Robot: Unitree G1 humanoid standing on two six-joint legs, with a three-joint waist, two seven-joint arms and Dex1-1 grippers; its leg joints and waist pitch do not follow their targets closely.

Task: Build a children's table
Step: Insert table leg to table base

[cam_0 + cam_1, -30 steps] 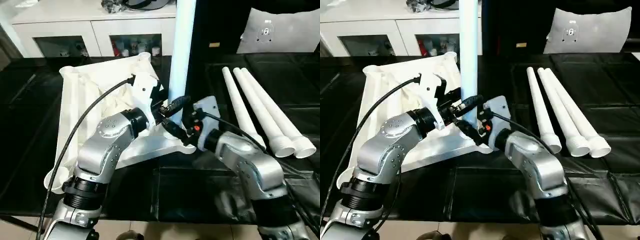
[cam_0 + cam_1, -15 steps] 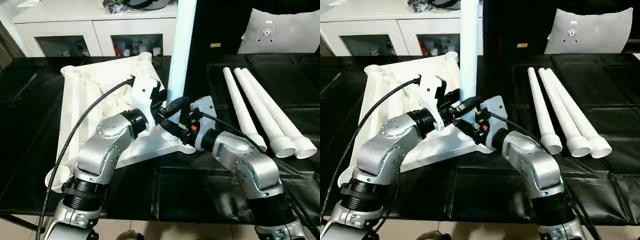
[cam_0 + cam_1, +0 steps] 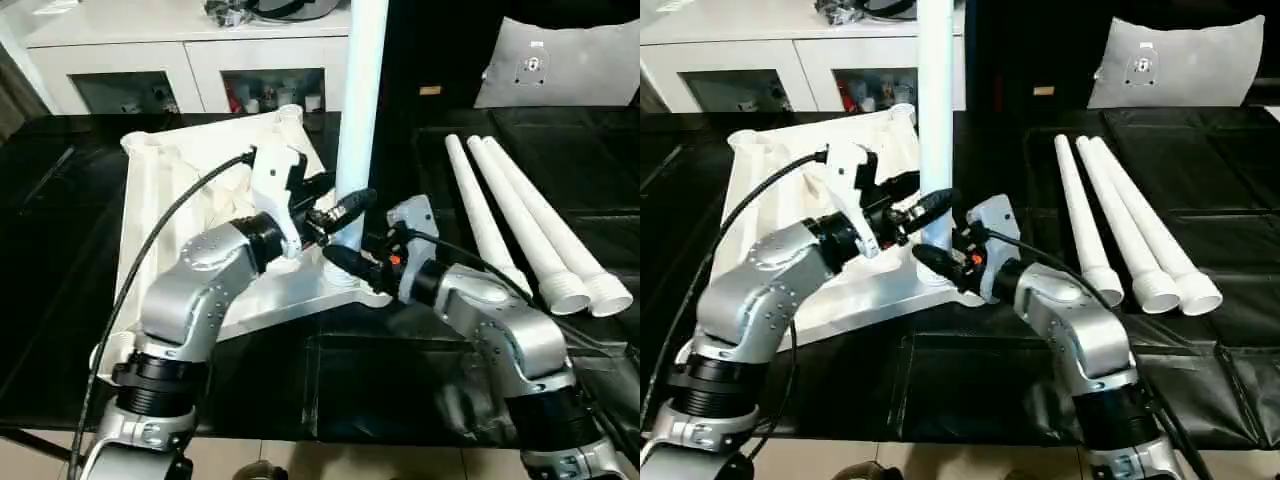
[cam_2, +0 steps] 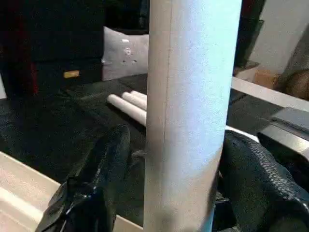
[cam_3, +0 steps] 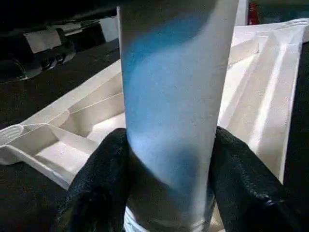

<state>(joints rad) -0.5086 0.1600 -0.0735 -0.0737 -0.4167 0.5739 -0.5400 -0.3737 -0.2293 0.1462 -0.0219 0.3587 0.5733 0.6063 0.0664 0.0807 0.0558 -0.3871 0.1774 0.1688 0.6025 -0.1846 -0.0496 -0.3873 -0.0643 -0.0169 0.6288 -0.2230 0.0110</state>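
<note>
One white leg [image 3: 360, 95] stands upright, its long axis vertical, its foot set in the corner socket of the table top [image 3: 190, 190] nearest the robot's right. The top lies upside down on a black surface [image 3: 60, 220], ribs and rim facing up, turned so that one corner points toward the cabinet [image 3: 190, 60] at the far edge. Three more legs [image 3: 520, 230] lie side by side on the right part of the black surface, long axes running from the far side toward the near right corner, wide open ends nearest the robot. A grey-white cushion [image 3: 565, 65] leans at the far right.

The left gripper [image 3: 335, 215] reaches in from the top's side and has its two black fingers [image 4: 96, 183] open around the upright leg, one on each side, a little above the socket. The right gripper [image 3: 350, 262] grips the same leg lower down, just above the socket, its fingers [image 5: 101, 183] pressed on opposite sides of the shaft.
</note>
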